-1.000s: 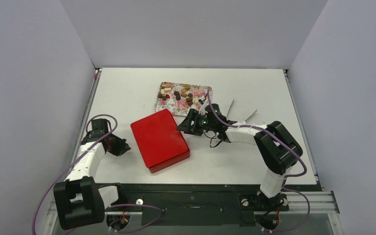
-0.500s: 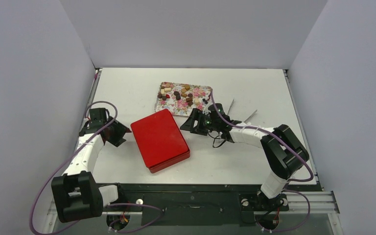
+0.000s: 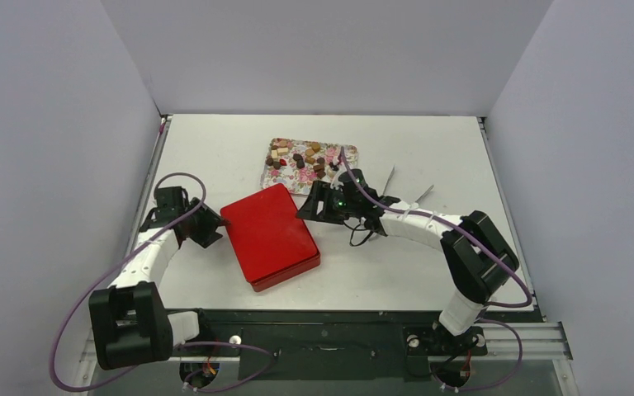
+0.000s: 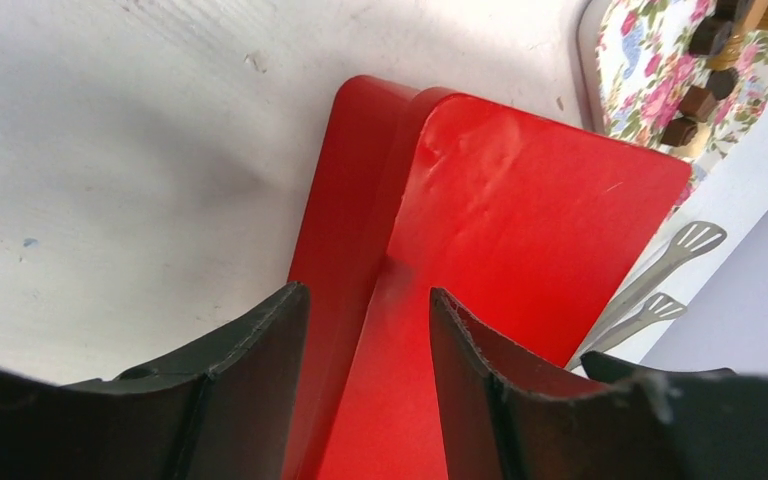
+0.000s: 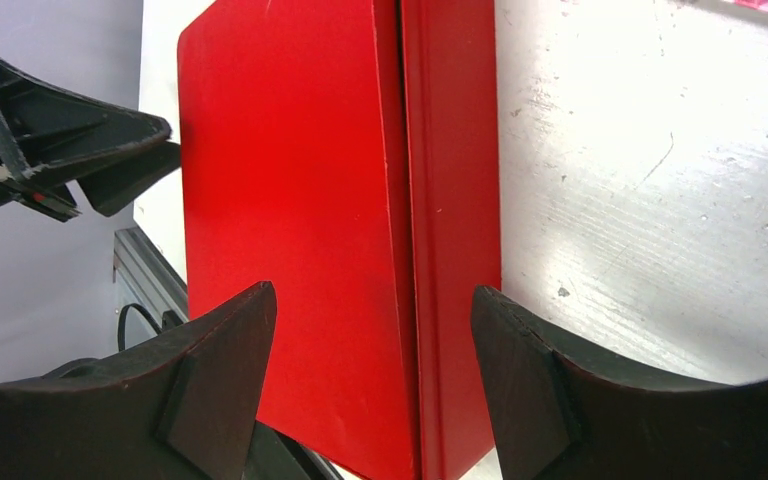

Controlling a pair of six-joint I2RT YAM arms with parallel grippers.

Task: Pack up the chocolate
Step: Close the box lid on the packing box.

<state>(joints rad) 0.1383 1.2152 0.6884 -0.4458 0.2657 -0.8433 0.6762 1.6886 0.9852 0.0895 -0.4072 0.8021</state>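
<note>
The chocolate [image 3: 300, 157] lies as lots of tiny pieces on the flower tray [image 3: 340, 153], in the upper middle of the top view. A shut red box [image 3: 269, 236] lies on the table [image 3: 437, 148] in the middle, just below the tray. The left gripper [image 3: 211, 224] is at the box's left side, jaws partly apart, with the box's edge between them. The right gripper [image 3: 308, 206] is at the box's upper right corner, jaws wide, also around an edge. Tongs [image 3: 419, 195] lie right of the tray.
</note>
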